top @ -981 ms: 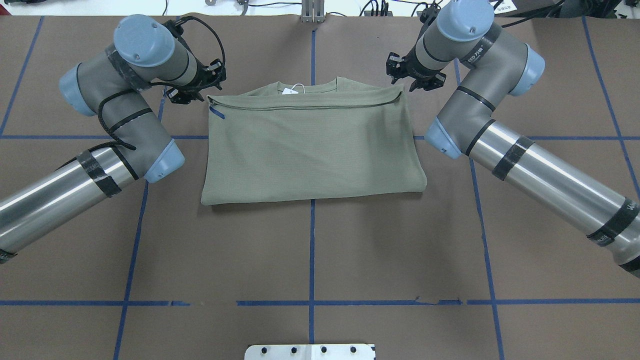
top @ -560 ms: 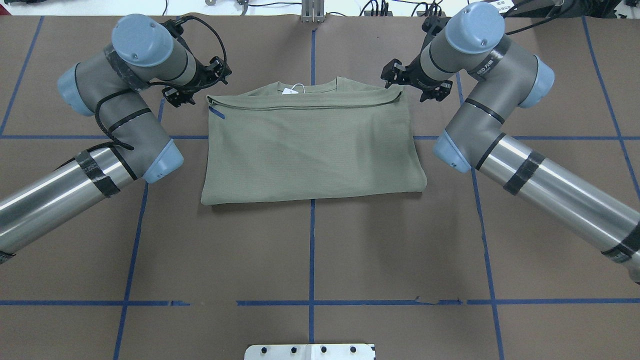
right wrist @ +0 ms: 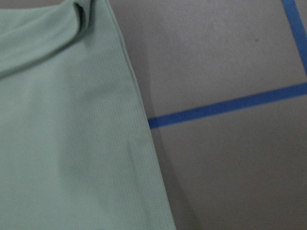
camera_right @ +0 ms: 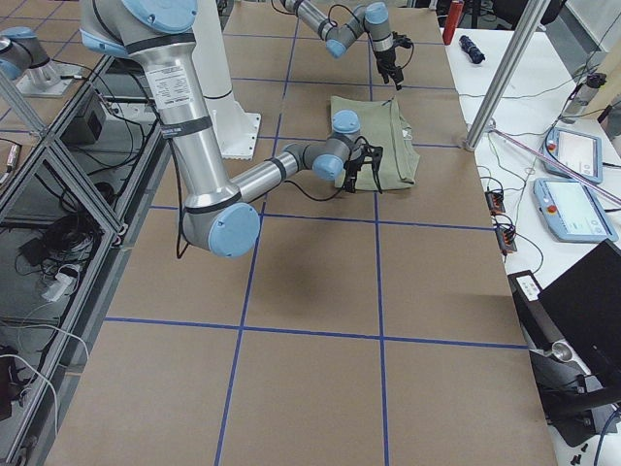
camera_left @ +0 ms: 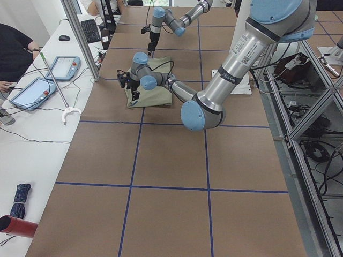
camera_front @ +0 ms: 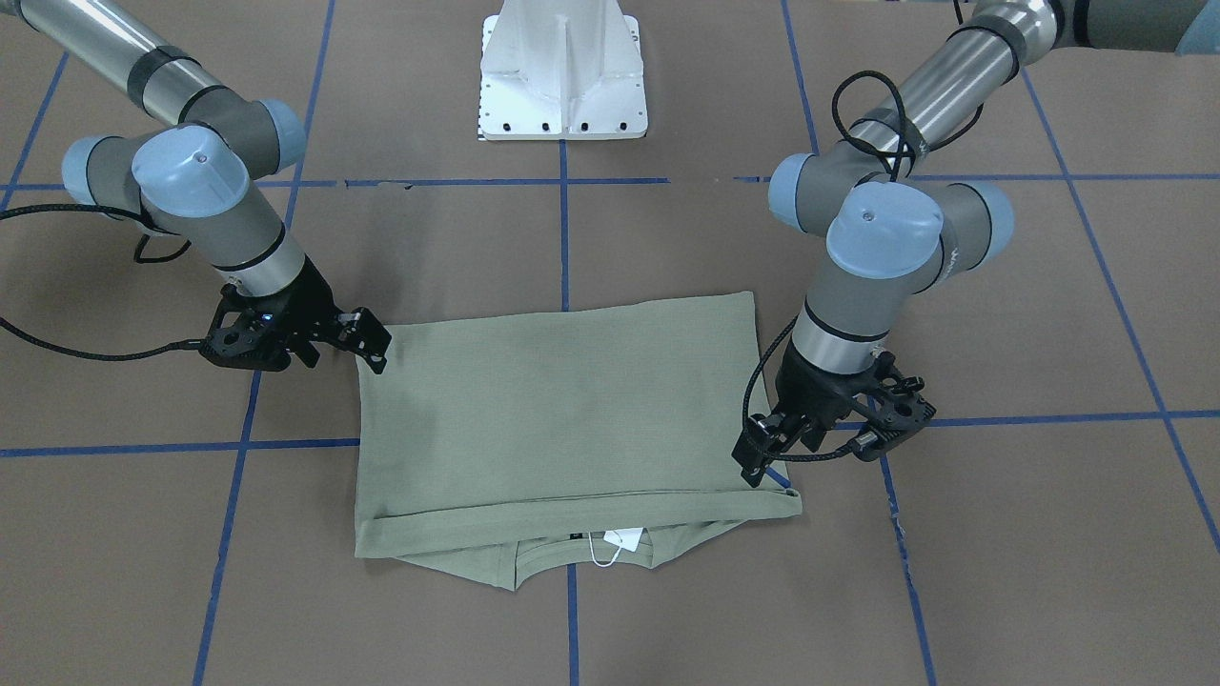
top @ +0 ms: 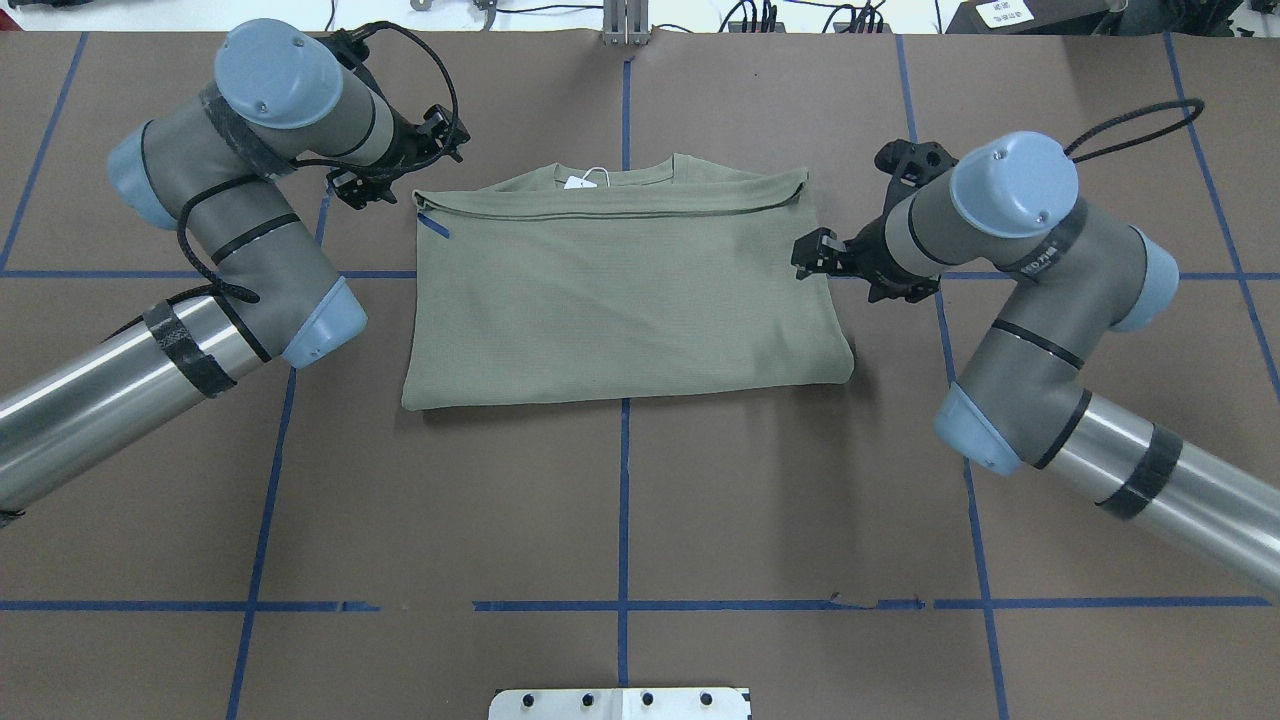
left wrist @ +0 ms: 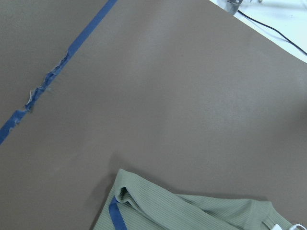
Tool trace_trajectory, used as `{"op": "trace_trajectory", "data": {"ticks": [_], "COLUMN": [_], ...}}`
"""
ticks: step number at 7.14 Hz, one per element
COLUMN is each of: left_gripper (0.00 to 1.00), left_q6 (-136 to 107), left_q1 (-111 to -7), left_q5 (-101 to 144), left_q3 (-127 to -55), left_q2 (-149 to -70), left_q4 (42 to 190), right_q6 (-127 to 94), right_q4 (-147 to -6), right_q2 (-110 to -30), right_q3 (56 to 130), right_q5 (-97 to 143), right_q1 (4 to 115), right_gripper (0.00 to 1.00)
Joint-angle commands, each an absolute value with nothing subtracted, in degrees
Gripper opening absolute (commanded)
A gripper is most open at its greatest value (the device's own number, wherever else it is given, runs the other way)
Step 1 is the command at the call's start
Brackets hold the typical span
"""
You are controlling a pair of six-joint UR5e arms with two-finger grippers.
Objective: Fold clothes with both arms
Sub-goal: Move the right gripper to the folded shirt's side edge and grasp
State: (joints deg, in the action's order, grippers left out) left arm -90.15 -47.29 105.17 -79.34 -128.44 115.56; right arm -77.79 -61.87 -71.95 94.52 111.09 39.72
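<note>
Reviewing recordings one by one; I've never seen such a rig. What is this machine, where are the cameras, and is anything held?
Two silver-grey tubular robot arms, the left arm and the right arm, each end in a black two-finger gripper. Two cameras look down from above, two from the sides, two from the wrists. On the brown, blue-taped table lies a folded sage-green knit shirt with a white hang tag. The left gripper and right gripper stand at its edges; neither visibly holds anything.

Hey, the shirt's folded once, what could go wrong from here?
The right claw sits at the side edge of the shirt; it may pinch only the top layer and drag the fold open.
The hang tag and collar poke past the folded hem, so the next fold could end uneven.
</note>
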Motion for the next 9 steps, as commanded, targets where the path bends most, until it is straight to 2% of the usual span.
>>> {"op": "trace_trajectory", "data": {"ticks": [1,2,3,4,5,9], "left_gripper": [1.0,1.0,1.0,1.0,1.0,1.0], "left_q6": [-90.35,-90.35,-90.35,-90.35,-90.35,-90.35], "left_q1": [-47.2,-47.2,-47.2,-47.2,-47.2,-47.2], "left_q5": [105.03,104.94,104.94,104.94,104.94,105.03], "left_q3": [-80.51,-80.51,-80.51,-80.51,-80.51,-81.47], "left_q2": [-127.8,-127.44,-127.44,-127.44,-127.44,-127.44], "left_q4": [115.4,115.49,115.49,115.49,115.49,115.49], "right_q6": [-77.78,-77.78,-77.78,-77.78,-77.78,-77.61], "right_q4": [-61.87,-61.87,-61.87,-61.87,-61.87,-61.96], "right_q2": [-73.39,-72.78,-72.51,-72.51,-72.6,-74.35], "right_q3": [95.27,95.01,95.01,95.27,95.45,97.9], "right_q5": [109.95,109.95,110.13,110.13,110.47,111.88], "right_q1": [36.57,36.04,35.95,36.03,36.12,36.47], "right_gripper": [1.0,0.94,0.66,0.09,0.0,0.0]}}
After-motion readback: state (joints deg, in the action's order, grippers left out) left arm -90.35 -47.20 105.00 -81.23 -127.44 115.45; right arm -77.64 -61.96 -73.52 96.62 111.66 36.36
